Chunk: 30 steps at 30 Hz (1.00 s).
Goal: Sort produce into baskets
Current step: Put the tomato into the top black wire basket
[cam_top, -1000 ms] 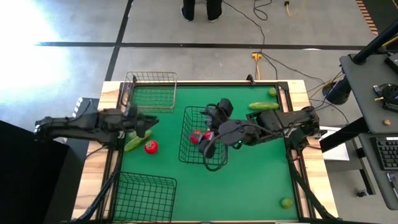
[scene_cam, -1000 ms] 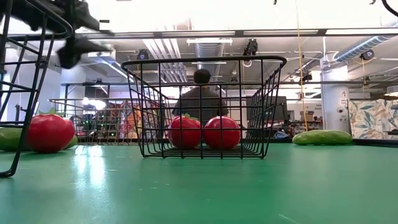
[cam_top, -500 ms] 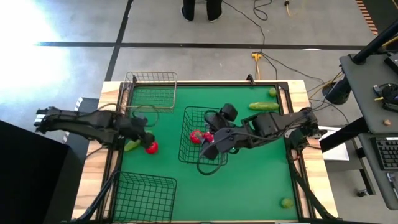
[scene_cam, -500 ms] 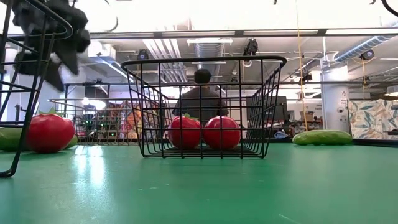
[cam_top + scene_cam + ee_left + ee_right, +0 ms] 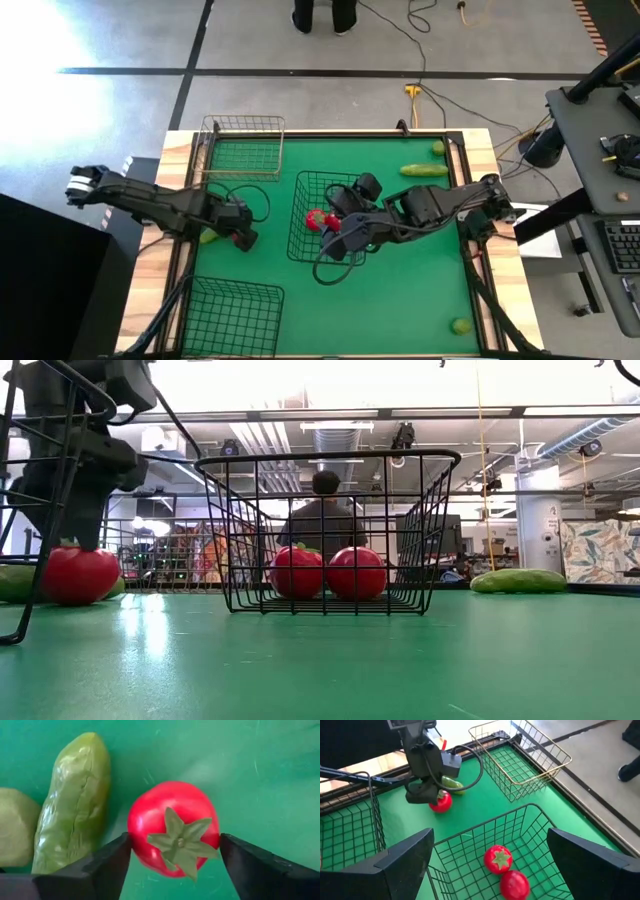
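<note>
Left gripper lowered directly over a round red tomato with a green star calyx, fingers spread wide, one dark finger at each flank of the fruit, a sliver of green mat between at least one pad and the skin. Not yet clamped, by the look of it. Stem up, fruit squarely between the jaws; closing line through its middle. Judged next: a plain squeeze and lift, no shuffle needed.

Landmark: the central black wire basket. Loose tomato just to that basket's left on the green mat, under the left gripper. Left arm plainly nearer. Touching or nearly touching that tomato, on the side away from the basket, a long wrinkled green cucumber, long axis roughly parallel to the fingers, so a finger slid down between the two. Beyond the cucumber, part of a dull green rounded thing, probably a lime.

Right gripper parked above the central basket, spread wide, empty.

Counted: tomatoes three, two inside the central basket, one outside. Cucumbers two, the second right of the basket, towards the far edge. Limes: one beside that cucumber, one at the near right corner. Baskets three: central, another black one left and nearer, a pale brownish wire one left and farther.
</note>
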{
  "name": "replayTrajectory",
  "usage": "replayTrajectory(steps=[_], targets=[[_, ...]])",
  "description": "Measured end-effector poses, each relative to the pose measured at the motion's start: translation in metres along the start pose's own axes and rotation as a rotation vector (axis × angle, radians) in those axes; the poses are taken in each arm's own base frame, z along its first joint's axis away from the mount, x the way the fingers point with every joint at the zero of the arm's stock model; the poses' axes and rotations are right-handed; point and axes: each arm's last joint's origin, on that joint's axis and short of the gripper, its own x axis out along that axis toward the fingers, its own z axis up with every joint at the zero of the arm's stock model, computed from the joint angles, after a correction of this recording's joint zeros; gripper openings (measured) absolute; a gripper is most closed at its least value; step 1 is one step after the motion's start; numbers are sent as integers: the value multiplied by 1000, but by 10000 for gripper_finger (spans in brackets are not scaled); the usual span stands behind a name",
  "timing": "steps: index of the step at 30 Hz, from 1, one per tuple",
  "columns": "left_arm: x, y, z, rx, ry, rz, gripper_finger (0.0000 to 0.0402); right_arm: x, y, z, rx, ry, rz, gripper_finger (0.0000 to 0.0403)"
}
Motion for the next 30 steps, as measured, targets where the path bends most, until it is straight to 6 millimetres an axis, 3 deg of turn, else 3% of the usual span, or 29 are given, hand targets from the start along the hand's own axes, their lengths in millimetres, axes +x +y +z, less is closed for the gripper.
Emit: replayTrajectory(steps=[7, 22, 30], targets=[[12, -3, 3, -1, -8, 56, 335, 0, 0, 0, 19, 0, 0, 381], [48, -22, 11, 16, -5, 115, 343, 0, 1, 0, 17, 14, 18, 381], [52, -28, 16, 9, -96, 104, 322, 1, 0, 0, -50, 15, 18, 381]])
